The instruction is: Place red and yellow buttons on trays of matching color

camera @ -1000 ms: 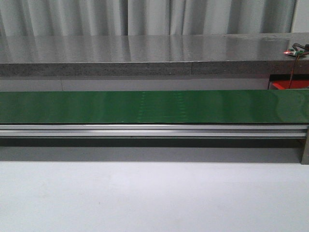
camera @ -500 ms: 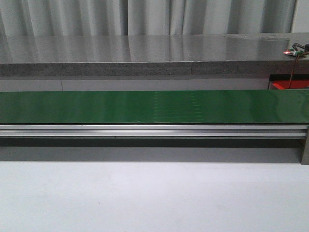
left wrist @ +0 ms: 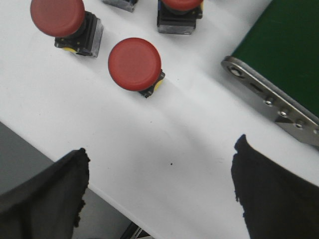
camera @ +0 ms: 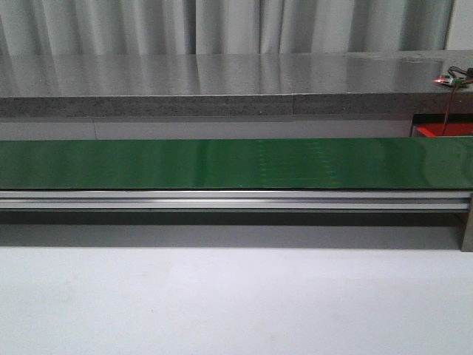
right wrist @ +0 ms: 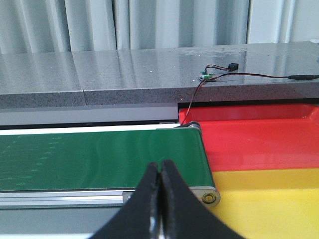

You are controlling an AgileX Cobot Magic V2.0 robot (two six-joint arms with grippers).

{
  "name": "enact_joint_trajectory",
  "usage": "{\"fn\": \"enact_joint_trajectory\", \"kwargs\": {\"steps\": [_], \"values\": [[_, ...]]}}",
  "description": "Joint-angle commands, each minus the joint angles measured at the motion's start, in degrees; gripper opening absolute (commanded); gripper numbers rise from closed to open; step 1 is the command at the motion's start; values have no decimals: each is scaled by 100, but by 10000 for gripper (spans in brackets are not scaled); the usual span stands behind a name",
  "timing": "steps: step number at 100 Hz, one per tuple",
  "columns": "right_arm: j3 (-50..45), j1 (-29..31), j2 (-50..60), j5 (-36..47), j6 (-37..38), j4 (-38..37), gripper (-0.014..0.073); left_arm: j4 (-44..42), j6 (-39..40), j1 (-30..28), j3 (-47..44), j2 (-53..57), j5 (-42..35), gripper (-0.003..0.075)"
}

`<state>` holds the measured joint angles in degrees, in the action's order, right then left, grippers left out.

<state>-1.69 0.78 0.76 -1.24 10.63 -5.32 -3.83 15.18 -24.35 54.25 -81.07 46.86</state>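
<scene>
Three red buttons are showing in your left wrist view: one complete button (left wrist: pixel 135 64) lying nearest the left gripper (left wrist: pixel 159 191), a second (left wrist: pixel 58 16) beside it, and a third (left wrist: pixel 180 4) cut off at the frame edge. All are sitting on the white table (left wrist: pixel 164 149), just beside the end of the green belt (left wrist: pixel 286 50). No yellow button is appearing in any view. The left jaws are standing wide apart and holding nothing, hovering over bare table short of the nearest button.

Across the last second, the faint sheen pattern on the belt (camera: pixel 295 164) is drifting toward the right in the front view, so you are most likely looking at a running conveyor. Nothing is riding on it.

At the belt's far end, the red tray (right wrist: pixel 259 137) and the yellow tray (right wrist: pixel 269 199) are waiting side by side, both empty as far as the view reaches. The right gripper (right wrist: pixel 160 172) is pointing level toward that end with its jaws pressed together, gripping nothing.

You are therefore judging the task as not yet started: a button is needing to go onto the belt first.
</scene>
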Motion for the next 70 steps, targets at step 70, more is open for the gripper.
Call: {"fn": "enact_joint_trajectory", "kwargs": {"steps": [70], "values": [[103,44,93,427,-12,-73,-72,-646,1293,-37,208,-1211,-1657,547]]}}
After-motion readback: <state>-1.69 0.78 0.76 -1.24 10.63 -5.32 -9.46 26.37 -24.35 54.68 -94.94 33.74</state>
